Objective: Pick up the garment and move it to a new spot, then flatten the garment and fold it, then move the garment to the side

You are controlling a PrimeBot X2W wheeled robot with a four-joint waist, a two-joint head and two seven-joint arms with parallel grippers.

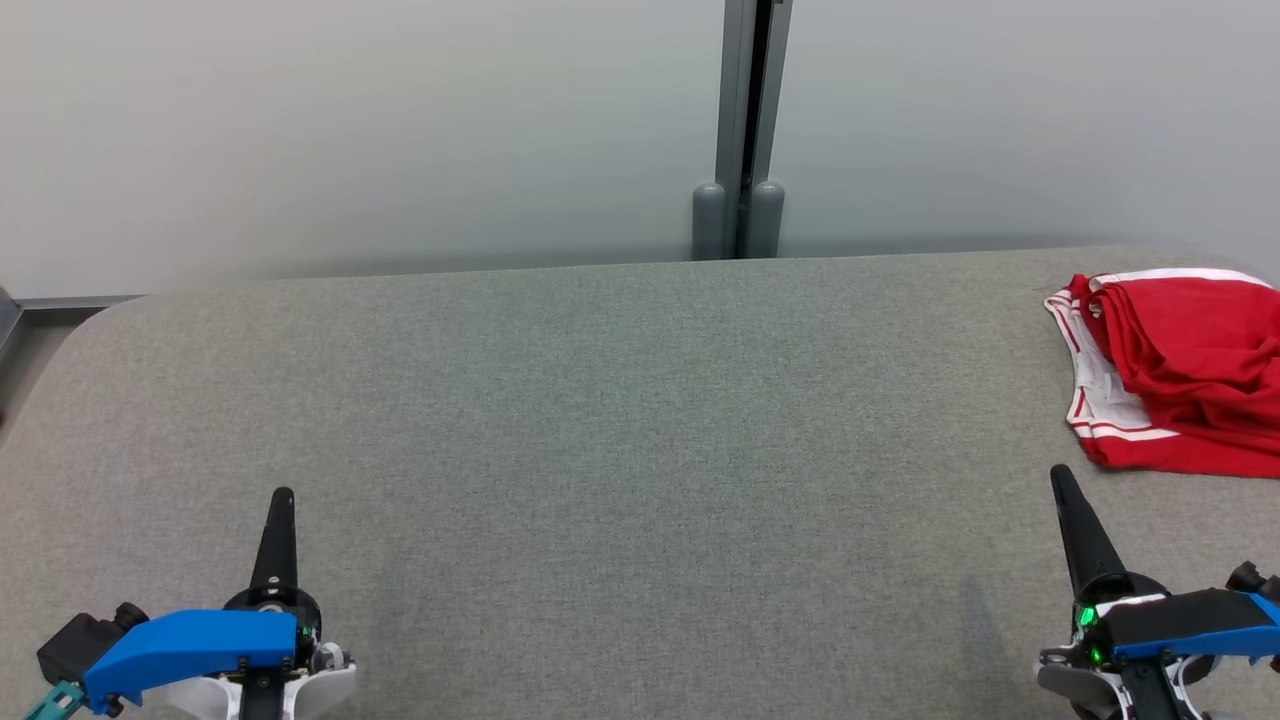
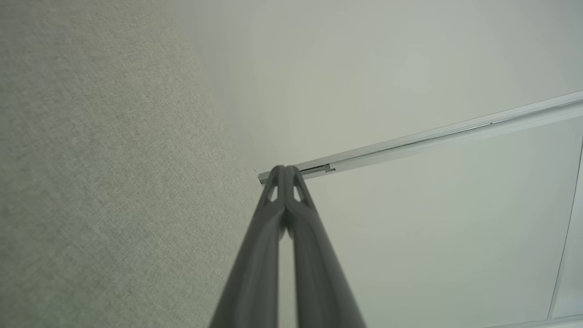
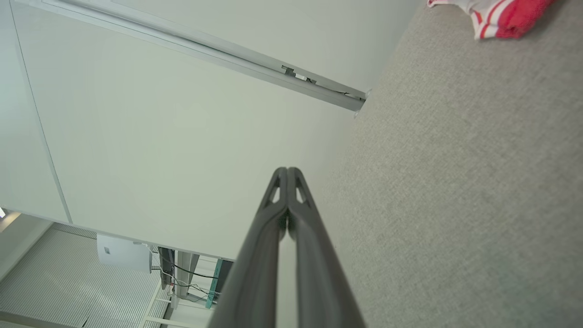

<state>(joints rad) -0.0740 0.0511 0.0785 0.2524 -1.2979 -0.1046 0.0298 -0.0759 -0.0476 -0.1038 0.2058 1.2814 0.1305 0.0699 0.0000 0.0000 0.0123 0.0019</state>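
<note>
A red garment (image 1: 1190,370) with white trim lies crumpled at the far right of the grey fabric table (image 1: 620,430), cut off by the head view's right edge. A corner of the garment (image 3: 505,16) shows at the top right of the right wrist view. My right gripper (image 1: 1060,480) is shut and empty, at the lower right, a short way in front of the garment and apart from it. At the lower left my left gripper (image 1: 283,497) is shut with nothing in it. Both wrist views show the fingertips pressed together, left gripper (image 2: 285,169), right gripper (image 3: 287,170).
A pale wall runs behind the table, with a grey vertical post (image 1: 742,130) at its middle. The table's rounded far-left corner (image 1: 110,310) drops off to the floor. Shelving and cables (image 3: 182,269) show past the wall panel in the right wrist view.
</note>
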